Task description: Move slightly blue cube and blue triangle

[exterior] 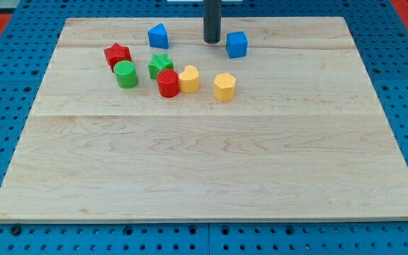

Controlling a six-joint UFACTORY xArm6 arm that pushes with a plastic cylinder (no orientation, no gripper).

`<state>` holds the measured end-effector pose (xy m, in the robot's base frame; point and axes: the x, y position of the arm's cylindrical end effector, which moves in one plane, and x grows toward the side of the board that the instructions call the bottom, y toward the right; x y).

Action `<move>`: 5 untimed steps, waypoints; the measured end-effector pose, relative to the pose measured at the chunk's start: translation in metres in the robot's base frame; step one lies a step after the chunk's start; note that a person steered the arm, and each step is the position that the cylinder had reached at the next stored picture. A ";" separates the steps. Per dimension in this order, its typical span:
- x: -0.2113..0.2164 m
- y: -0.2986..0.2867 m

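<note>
The blue cube (237,44) sits near the view's top, right of centre. The blue triangle (158,35) sits near the view's top, left of centre. My tip (212,40) comes down from the view's top edge and is moving between them, just left of the blue cube with a small gap, and well right of the blue triangle.
Below the triangle lie a red star (117,54), a green cylinder (126,74), a green star (160,66), a red cylinder (168,83), a yellow block (189,79) and a yellow hexagon (224,87). The wooden board (204,163) lies on a blue pegboard (6,78).
</note>
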<state>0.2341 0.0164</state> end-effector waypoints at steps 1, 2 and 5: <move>-0.041 -0.024; -0.041 -0.091; 0.013 -0.080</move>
